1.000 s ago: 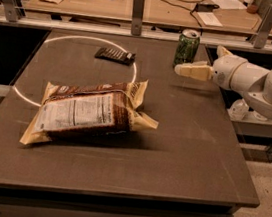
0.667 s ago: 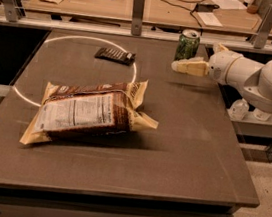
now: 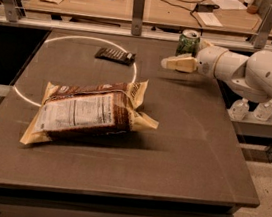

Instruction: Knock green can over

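Observation:
The green can [image 3: 188, 42] stands upright near the far right edge of the dark table [image 3: 180, 152], its silver top showing. My gripper [image 3: 175, 63] reaches in from the right on a white arm [image 3: 254, 71]. Its cream fingers point left, one in front of the can and one behind it, close to it or touching its base.
A large brown snack bag [image 3: 87, 114] lies at the table's middle left. A small dark bar [image 3: 114, 55] lies at the back on a white ring marking [image 3: 92, 41]. A rail with metal posts [image 3: 137, 12] runs behind the table. Two small bottles [image 3: 251, 109] stand on the right.
My gripper and arm have moved left along the far edge, the fingers sliding in on either side of the can. The can still stands upright in the same place.

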